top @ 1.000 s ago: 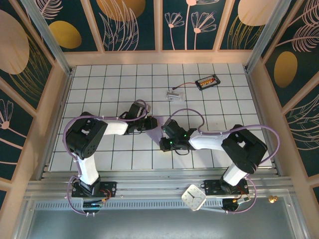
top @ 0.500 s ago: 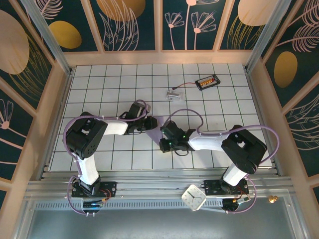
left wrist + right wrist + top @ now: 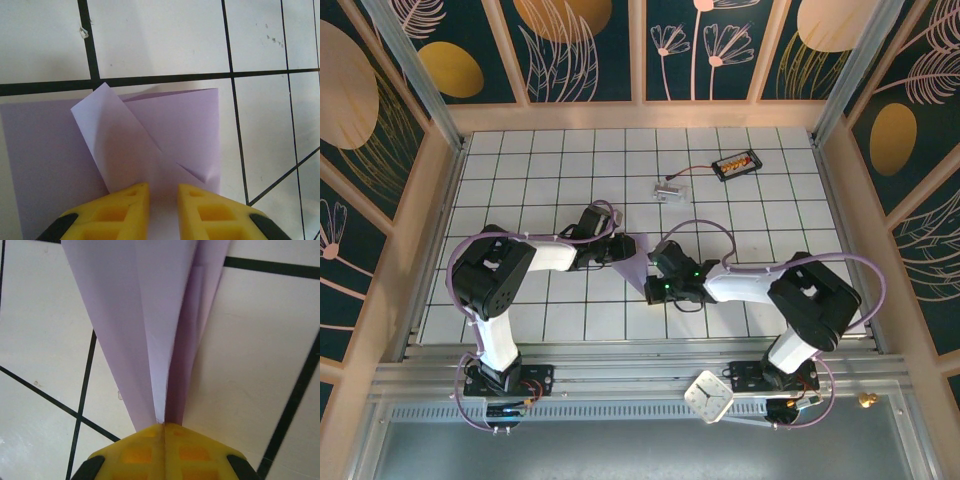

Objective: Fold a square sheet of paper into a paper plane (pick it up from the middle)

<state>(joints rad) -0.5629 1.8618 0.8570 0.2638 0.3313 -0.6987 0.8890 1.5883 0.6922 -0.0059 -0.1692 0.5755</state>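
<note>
Right tool (image 3: 164, 426) pinching paper plane (image 3: 140, 315) tip | left tool (image 3: 162, 188) slightly parted over its wide end

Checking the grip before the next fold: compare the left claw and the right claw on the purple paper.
The left claw shows a gap between its fingers, with the paper visible in it; the right claw is shut tight. The left claw faces flat, overlapping flaps; the right claw pinches a narrow end where creases converge. Both have yellow fingers on the same paper.
</note>
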